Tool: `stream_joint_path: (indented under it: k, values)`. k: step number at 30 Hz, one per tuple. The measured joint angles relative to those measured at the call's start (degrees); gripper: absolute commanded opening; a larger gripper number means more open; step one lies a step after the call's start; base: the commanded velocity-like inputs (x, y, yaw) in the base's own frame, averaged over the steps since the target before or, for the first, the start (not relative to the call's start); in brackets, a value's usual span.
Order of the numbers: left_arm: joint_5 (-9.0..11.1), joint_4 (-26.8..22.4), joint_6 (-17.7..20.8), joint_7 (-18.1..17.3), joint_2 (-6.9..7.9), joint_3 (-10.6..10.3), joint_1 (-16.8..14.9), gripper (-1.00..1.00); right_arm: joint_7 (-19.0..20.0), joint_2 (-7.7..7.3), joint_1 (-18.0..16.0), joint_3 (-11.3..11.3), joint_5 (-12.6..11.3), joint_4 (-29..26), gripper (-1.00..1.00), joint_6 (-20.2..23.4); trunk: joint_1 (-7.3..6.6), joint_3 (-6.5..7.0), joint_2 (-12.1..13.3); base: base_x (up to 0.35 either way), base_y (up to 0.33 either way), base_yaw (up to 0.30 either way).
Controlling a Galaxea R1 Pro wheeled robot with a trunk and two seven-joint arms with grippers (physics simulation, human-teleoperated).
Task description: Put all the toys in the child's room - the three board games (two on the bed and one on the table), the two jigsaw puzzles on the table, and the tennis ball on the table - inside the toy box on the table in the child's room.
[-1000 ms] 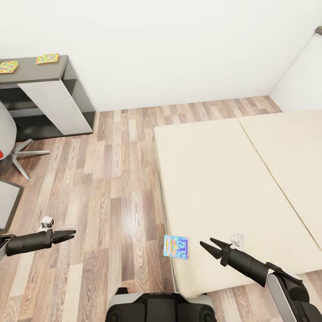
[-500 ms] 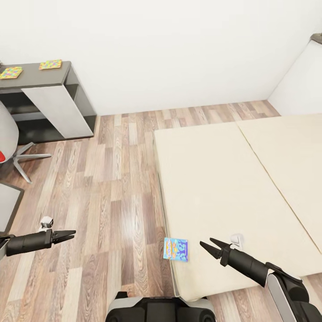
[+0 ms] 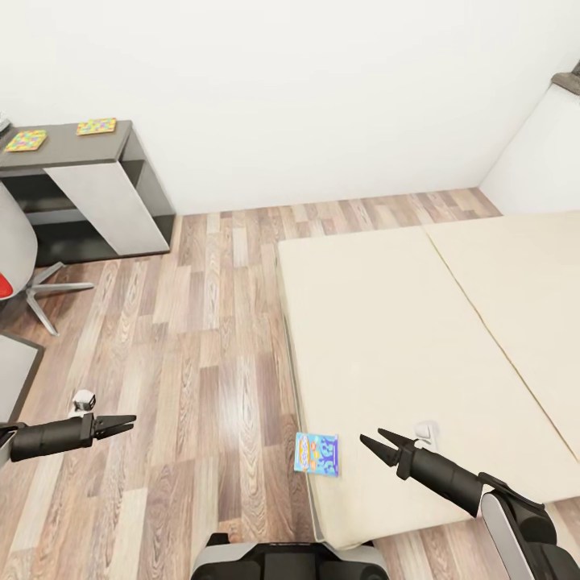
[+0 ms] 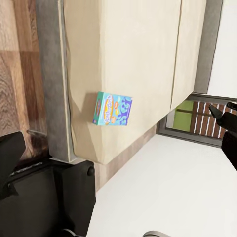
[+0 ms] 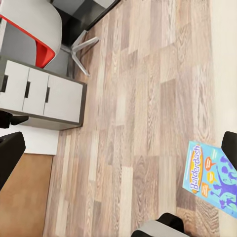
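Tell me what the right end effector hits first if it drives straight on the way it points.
Likely the blue board game at the bed edge, just ahead of the open right end effector, unless it passes above; height is unclear.

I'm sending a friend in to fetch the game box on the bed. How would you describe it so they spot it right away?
Find the wide beige bed filling the right of the room. At its near corner by the wood floor lies a small flat blue game box, just ahead of the right gripper. It is the one colourful thing on the plain mattress, printed "Balderdash" in orange.
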Motion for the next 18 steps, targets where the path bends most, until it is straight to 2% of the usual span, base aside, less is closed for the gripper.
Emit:
stream_joint_path:
  k: [18]
  values:
    - [0.0, 0.0, -0.05, 0.43, -0.18, -0.03, 0.0, 1.0, 0.08, 0.0, 0.0, 0.0, 0.0, -0.35, 1.0, 0.25, 0.0, 1.7, 0.0, 0.0, 0.0, 0.0]
